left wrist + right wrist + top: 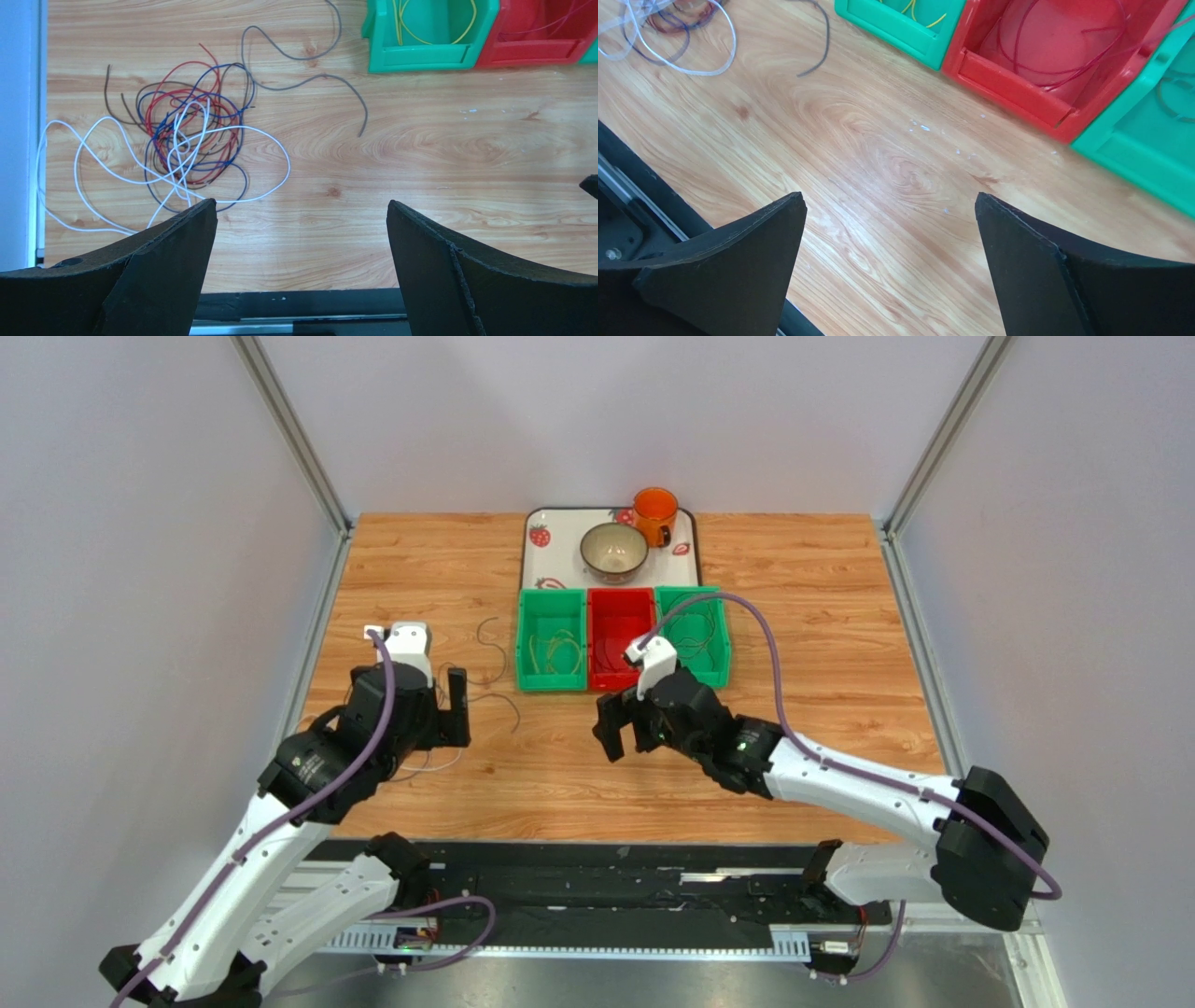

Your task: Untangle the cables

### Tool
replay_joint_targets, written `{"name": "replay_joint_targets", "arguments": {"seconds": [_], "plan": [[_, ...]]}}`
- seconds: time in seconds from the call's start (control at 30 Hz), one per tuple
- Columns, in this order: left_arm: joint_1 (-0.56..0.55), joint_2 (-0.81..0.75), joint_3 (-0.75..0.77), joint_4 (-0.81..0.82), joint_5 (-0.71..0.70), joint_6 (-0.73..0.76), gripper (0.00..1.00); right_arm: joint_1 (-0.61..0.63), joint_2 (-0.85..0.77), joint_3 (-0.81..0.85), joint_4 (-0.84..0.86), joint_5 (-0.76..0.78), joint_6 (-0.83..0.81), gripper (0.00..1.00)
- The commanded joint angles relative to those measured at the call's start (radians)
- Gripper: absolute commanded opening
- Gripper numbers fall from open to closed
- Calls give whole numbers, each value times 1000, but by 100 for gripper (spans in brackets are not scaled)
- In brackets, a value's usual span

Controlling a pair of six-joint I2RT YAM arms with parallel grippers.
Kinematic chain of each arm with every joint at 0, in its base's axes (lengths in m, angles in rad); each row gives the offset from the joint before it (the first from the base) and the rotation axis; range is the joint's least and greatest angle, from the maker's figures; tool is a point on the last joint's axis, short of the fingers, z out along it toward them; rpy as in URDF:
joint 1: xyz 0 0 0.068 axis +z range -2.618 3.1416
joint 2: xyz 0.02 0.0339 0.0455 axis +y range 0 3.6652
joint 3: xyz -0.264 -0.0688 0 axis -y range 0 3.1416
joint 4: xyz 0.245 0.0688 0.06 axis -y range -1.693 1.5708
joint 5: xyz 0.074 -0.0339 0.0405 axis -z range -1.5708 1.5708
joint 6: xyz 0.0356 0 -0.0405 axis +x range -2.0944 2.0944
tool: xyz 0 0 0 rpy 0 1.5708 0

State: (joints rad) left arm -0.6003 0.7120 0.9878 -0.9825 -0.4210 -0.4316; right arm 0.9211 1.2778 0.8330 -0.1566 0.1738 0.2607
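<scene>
The cables [186, 143] are seen heaped in a tangle on the wooden table [456, 154], close to its left edge. Red, blue, dark and white loops are knotted over one another, with the white strands thrown out widest. A single grey cable [364, 119] is laid apart from the heap, snaking toward the left green bin [428, 59], where a yellow cable [403, 29] is curled. A red cable [1053, 70] is coiled inside the red bin [1011, 84] next door. In the right green bin [1137, 154] something thin and dark is glimpsed, possibly another cable, though that corner is cropped. The left gripper [300, 210] is held over the table just on the near side of the tangle, jaws spread wide and nothing grasped. The right gripper [889, 199] is poised over bare wood in front of the red bin, likewise released and empty.
</scene>
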Motion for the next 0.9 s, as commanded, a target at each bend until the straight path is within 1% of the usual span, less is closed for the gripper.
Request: {"name": "replay_joint_targets", "arguments": {"seconds": [0.0, 0.07, 0.1, 0.17, 0.2, 0.23, 0.27, 0.33, 0.37, 0.43, 0.47, 0.53, 0.57, 0.6, 0.67, 0.73, 0.77, 0.8, 0.87], "plan": [[5, 64, 38, -22, -135, -33, 99, -17, -3, -141, 303, 116, 205, 100], [5, 115, 78, -64, -206, -103, 99, -33, 2, -156, 287, 87, 236, 100], [5, 128, 86, -55, -217, -116, 99, -36, -4, -163, 278, 81, 238, 100], [5, 156, 63, 0, -210, -102, 99, -34, -11, -173, 307, 60, 223, 99], [7, 167, 54, 52, -214, -99, 99, -31, -17, -187, 321, 56, 212, 97], [10, 194, 48, 70, -223, -114, 98, -31, -17, -193, 331, 59, 210, 96], [23, 207, 38, 83, -228, -139, 96, -33, -15, -198, 342, 65, 213, 97], [45, 243, 38, 123, -228, -171, 94, -33, -6, -193, 344, 58, 206, 96], [71, 253, 35, 139, -231, -185, 91, -33, -3, -193, 347, 55, 206, 96], [97, 267, 20, 232, -226, -162, 89, -31, 9, -190, 348, 40, 201, 96], [135, 274, 3, 304, -208, -135, 88, -33, 11, -189, 353, 32, 196, 96], [193, 317, 0, 361, -43, -86, 87, -33, 8, -199, 370, 9, 186, 96], [256, 342, 5, 390, 17, -64, 87, -31, 6, -202, 385, 3, 184, 96], [282, 369, 15, 384, 65, -67, 88, -33, 3, -206, 390, -2, 183, 96], [339, 447, 29, 410, 86, -38, 88, -33, -5, -218, 410, -28, 175, 96], [376, 525, 35, 423, 122, -39, 88, -33, -9, -229, 423, -37, 176, 96], [419, 550, 46, 436, 154, -41, 88, -33, -6, -230, 428, -39, 175, 96], [434, 575, 51, 446, 189, -44, 88, -33, -3, -227, 427, -39, 176, 96], [450, 632, 51, 490, 191, -35, 88, -33, 5, -221, 425, -42, 173, 96]]}}
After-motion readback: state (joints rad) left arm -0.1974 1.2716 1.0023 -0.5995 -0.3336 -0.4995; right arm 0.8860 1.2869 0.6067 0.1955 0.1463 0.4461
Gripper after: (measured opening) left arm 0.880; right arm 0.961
